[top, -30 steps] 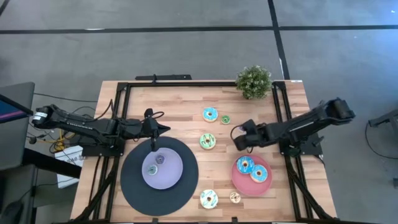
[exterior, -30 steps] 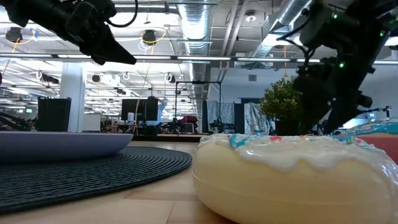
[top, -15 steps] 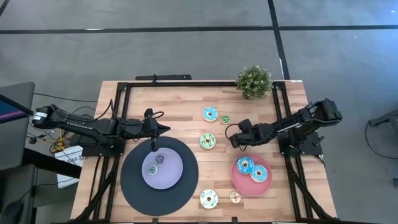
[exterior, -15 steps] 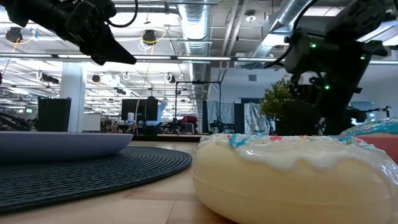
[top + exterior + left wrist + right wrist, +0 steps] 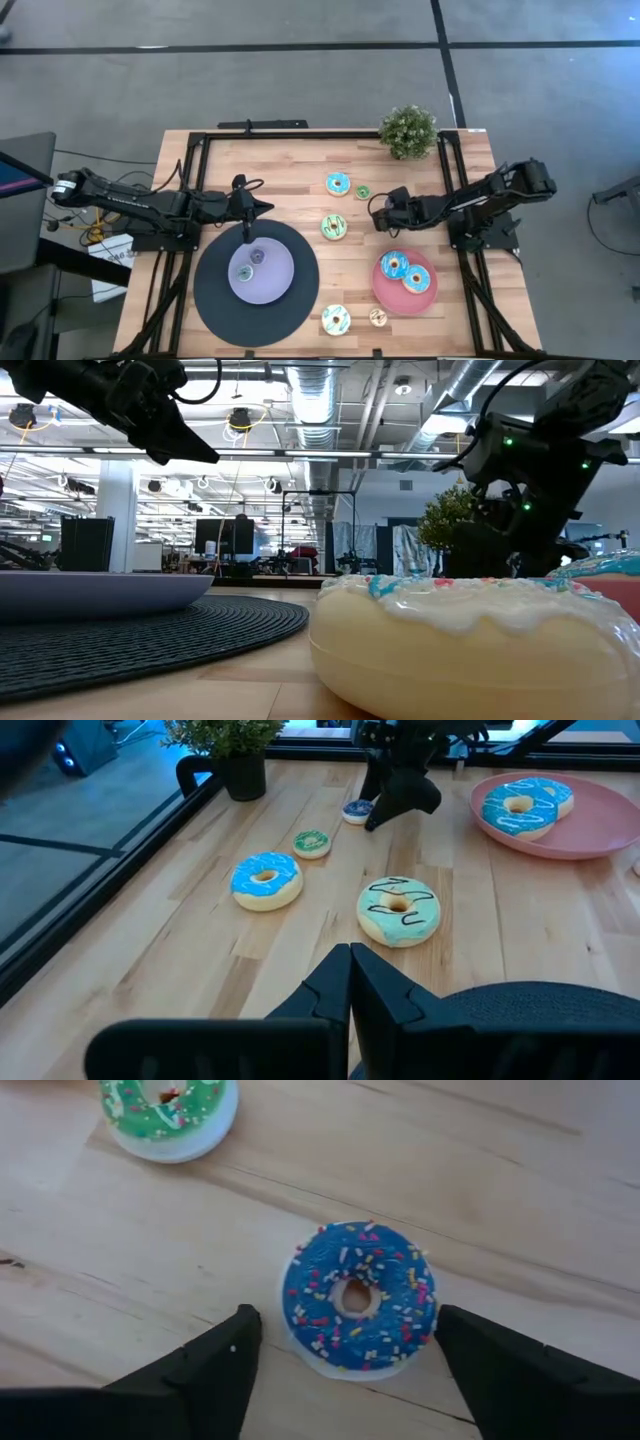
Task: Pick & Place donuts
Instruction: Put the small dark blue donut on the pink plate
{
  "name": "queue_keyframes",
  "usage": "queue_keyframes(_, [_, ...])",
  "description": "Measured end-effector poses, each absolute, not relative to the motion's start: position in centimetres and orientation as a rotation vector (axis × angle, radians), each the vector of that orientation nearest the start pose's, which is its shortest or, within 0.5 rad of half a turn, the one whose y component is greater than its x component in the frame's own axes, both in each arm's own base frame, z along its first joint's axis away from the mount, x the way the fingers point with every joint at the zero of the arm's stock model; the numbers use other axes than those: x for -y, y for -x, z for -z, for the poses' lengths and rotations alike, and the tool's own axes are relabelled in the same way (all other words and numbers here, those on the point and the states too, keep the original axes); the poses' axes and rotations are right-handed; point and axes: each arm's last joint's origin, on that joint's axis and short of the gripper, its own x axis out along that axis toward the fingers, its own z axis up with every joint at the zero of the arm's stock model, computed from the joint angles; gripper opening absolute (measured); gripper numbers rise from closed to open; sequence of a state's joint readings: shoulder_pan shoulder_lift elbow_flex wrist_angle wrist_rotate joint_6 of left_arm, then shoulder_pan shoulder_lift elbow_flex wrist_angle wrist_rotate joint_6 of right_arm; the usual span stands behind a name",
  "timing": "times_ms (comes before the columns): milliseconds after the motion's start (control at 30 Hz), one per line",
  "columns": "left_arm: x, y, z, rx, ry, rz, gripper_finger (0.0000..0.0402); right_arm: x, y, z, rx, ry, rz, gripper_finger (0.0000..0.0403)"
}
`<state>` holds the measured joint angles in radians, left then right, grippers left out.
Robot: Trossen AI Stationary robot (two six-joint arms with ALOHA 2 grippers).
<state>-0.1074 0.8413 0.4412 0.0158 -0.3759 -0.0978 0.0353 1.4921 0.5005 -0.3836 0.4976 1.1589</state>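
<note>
Right now the right gripper (image 5: 378,213) hangs low over the wooden counter (image 5: 290,165), its jaws released and spread to either side of a small dark-blue sprinkled toy donut (image 5: 358,1297) that lies flat on the boards, not yet touched. Just beside it sits a small green-iced donut (image 5: 362,192), and next to that a larger light-blue iced donut (image 5: 338,184). A larger pale-green donut with dark squiggles (image 5: 334,227) lies near the middle of the counter. On the pink round plate (image 5: 425,299) rest a blue-iced donut (image 5: 394,265) and a second donut (image 5: 416,280) touching it. At the near edge lie a white-iced sprinkled donut (image 5: 336,319) and a small orange one (image 5: 378,317). The left gripper (image 5: 248,236) hovers above the far rim of the big black woven disc (image 5: 215,300), its jaws clenched together with nothing between them. On the disc sits a lavender round plate (image 5: 281,281) carrying two small donuts, one purple (image 5: 258,256) and one greenish (image 5: 245,272). A small potted green plant (image 5: 408,130) stands at the far right corner.
</note>
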Motion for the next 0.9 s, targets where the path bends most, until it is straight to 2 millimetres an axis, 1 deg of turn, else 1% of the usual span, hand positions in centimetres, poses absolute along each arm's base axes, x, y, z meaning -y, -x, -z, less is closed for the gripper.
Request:
queue_keyframes(100, [0.88,-18.10,-22.47,-0.360,0.006,-0.284,0.0000,0.68,-20.15,-10.28,-0.919,-0.593,1.070,0.0271])
queue_keyframes(200, [0.89,-18.10,-22.47,-0.360,0.009,-0.280,0.0000,0.69,-20.12,-10.27,-0.922,-0.591,1.071,0.0263])
queue_keyframes(567, [0.90,-18.10,-22.47,-0.360,0.009,-0.279,0.0000,0.68,-20.13,-10.26,-0.916,-0.587,1.071,0.0254])
queue_keyframes(800, [0.90,-18.10,-22.47,-0.360,0.009,-0.279,0.0000,0.68,-20.08,-10.25,-0.921,-0.584,1.072,0.0217])
queue_keyframes(900, [0.90,-18.10,-22.47,-0.359,0.015,-0.279,0.0000,0.68,-20.08,-10.25,-0.921,-0.584,1.073,0.0207])
